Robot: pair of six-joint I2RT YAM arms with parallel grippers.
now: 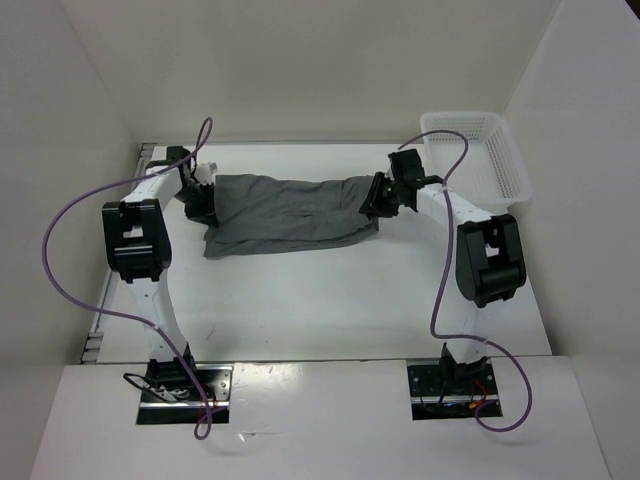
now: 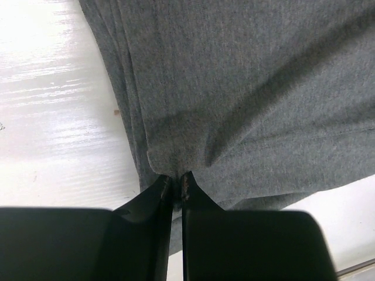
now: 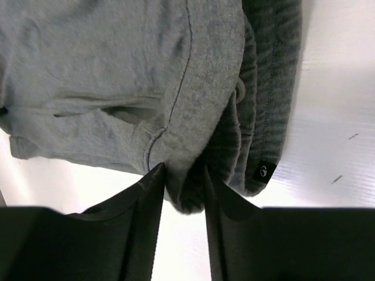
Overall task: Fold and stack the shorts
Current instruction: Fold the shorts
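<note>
The dark grey shorts (image 1: 285, 212) are stretched sideways across the back of the white table between my two grippers. My left gripper (image 1: 203, 203) is shut on the left end of the shorts; in the left wrist view the fabric (image 2: 246, 88) is pinched between the nearly closed fingertips (image 2: 177, 181). My right gripper (image 1: 381, 196) is closing on the right end; in the right wrist view a thick fold at the ribbed waistband (image 3: 234, 99) sits between its fingers (image 3: 183, 175). A small black label (image 3: 265, 170) shows on the waistband.
A white plastic mesh basket (image 1: 478, 160) stands at the back right corner, just behind the right arm. White walls enclose the table on the back and both sides. Purple cables loop from both arms.
</note>
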